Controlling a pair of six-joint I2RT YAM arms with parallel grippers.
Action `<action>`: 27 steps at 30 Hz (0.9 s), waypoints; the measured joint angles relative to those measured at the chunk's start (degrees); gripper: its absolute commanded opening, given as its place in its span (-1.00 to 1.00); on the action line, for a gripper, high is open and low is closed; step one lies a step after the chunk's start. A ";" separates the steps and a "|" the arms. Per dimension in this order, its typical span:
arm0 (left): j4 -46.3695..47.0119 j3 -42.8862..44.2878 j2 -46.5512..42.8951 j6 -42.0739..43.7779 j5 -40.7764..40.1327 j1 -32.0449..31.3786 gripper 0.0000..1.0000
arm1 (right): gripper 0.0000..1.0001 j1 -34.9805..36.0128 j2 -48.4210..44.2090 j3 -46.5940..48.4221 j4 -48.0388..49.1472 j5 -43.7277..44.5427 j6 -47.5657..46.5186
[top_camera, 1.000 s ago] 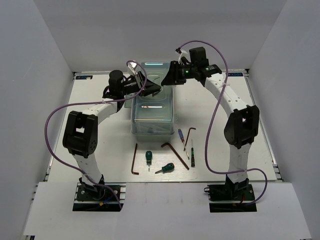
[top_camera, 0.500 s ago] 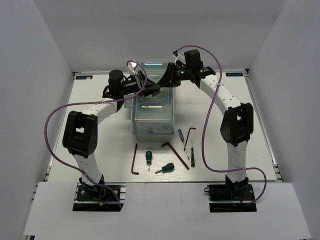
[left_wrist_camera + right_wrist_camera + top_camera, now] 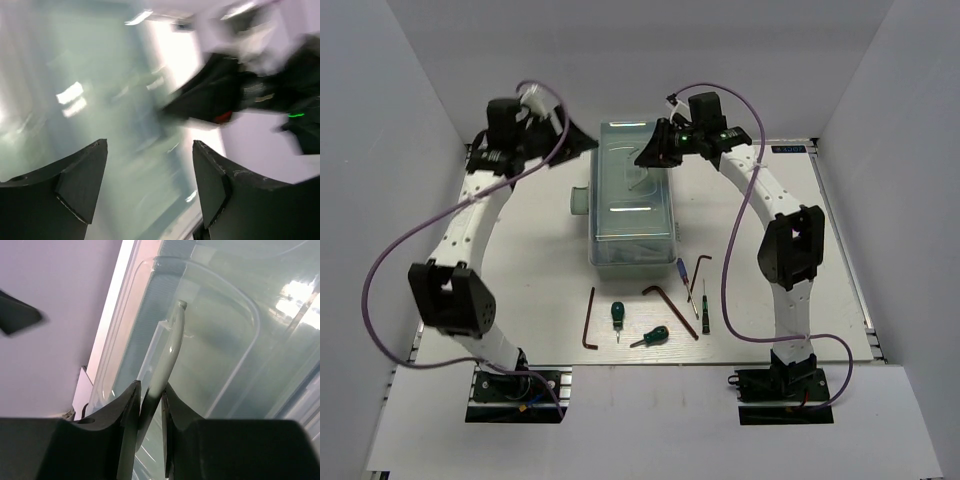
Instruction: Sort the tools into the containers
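The toolbox [image 3: 632, 200] stands shut at mid-table, with its translucent lid on top. My right gripper [image 3: 648, 157] is shut on the box's pale handle [image 3: 171, 347], and in the right wrist view [image 3: 150, 399] both jaws pinch the handle. My left gripper [image 3: 578, 143] is open and empty, raised off the box's far left corner. In the blurred left wrist view [image 3: 150, 146] the lid [image 3: 75, 100] lies below it. In front of the box lie three hex keys [image 3: 589, 322] [image 3: 671, 309] [image 3: 699, 272], two green screwdrivers [image 3: 617, 314] [image 3: 651, 337], a blue-handled screwdriver [image 3: 681, 270] and a thin one [image 3: 705, 311].
A small pale part [image 3: 578, 200] sticks out from the toolbox's left side. White walls close in the table on the left, back and right. Purple cables hang from both arms.
My left arm has swung up and away to the far left, off the toolbox, its gripper now clear of the lid. The right gripper stays on the handle. The box has shifted slightly right.
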 measured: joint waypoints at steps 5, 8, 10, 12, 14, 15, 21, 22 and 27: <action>0.04 -22.43 -7.37 -2.12 -5.22 4.92 0.52 | -1.00 -1.22 0.00 1.46 -0.37 -1.62 -0.50; 0.44 -31.41 -5.03 -3.28 -6.54 5.60 0.52 | -1.00 -2.78 0.00 2.69 -0.39 -3.08 -0.98; 0.63 -33.24 -2.49 -3.39 -6.62 5.62 0.52 | -1.00 -4.04 -0.20 3.32 -0.28 -3.76 -1.51; 1.18 -33.44 -0.20 -3.13 -6.58 5.62 0.52 | -1.00 -5.35 -0.76 3.41 -0.22 -4.24 -2.03; 2.38 -33.42 1.14 -2.69 -6.47 5.62 0.52 | -1.00 -6.75 -1.64 3.34 -0.39 -4.50 -2.89; 2.91 -33.33 1.79 -2.43 -6.43 5.62 0.52 | -1.00 -7.52 -2.25 3.17 -0.55 -4.50 -3.37; 9.07 -33.35 4.57 -2.45 -4.50 5.88 0.55 | -1.00 -11.45 -6.82 -2.27 -0.11 -4.52 -5.66; 10.49 -33.35 4.85 -2.80 -3.82 6.01 0.55 | -1.00 -11.85 -7.37 -3.06 -0.07 -4.70 -5.90; 18.36 -34.93 5.46 -5.20 -0.63 7.28 0.50 | -1.00 -13.33 -9.62 -6.40 0.35 -5.66 -7.17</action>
